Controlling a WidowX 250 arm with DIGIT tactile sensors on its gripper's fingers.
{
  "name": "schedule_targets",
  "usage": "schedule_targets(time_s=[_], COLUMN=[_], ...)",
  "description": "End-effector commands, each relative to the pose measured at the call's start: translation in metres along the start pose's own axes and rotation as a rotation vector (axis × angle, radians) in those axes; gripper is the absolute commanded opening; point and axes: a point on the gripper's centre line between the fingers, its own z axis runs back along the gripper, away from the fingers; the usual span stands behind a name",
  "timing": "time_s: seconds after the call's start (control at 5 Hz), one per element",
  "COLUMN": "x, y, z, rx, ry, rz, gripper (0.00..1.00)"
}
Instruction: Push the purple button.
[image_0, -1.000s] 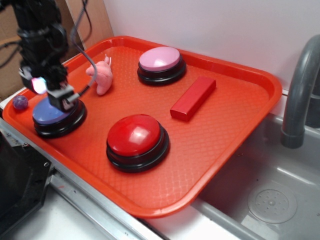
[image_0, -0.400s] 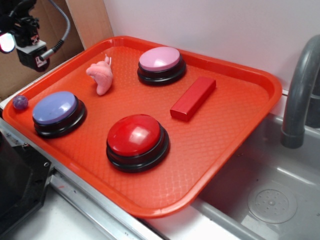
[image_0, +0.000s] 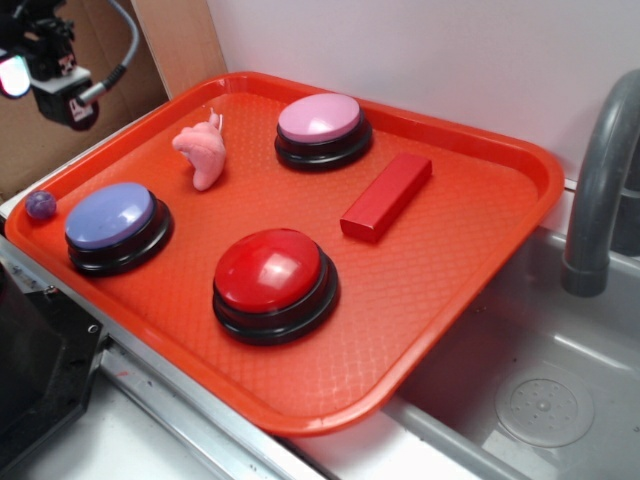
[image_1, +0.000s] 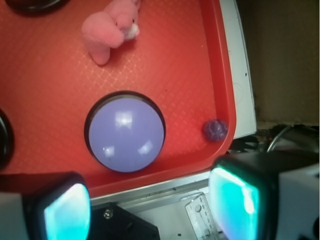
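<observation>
White wall (image_0: 420, 50) was seen behind an orange tray (image_0: 450, 260) set partly over a grey sink (image_0: 540, 400), with a grey faucet (image_0: 600, 180) at the right. On the tray, the purple button (image_0: 110, 216) was placed near the front-left corner, bare and untouched. Just beside it, against the left rim, a small purple ball (image_0: 41, 205) was lying. A pink toy (image_0: 202, 150) was seen behind the button, a pink button (image_0: 320, 120) farther back, a red button (image_0: 270, 270) at the front middle, and a red block (image_0: 387, 196) right of centre.

The gripper (image_0: 45, 75) was held high at the top-left edge of the exterior view, well apart from the purple button. In the wrist view the gripper (image_1: 150, 210) was seen released, its two pads (image_1: 235, 202) spread wide with nothing between them, and the purple button (image_1: 125, 134) was framed beyond them on the tray (image_1: 190, 75), with the ball (image_1: 215, 130) and toy (image_1: 107, 30) nearby.
</observation>
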Motion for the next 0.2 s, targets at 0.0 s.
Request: schedule_targets(time_s=[0.0], x=[0.0063], y=[0.0062], z=[0.021], rx=[-0.049], ry=[-0.05], rz=[0.004], gripper=[1.0])
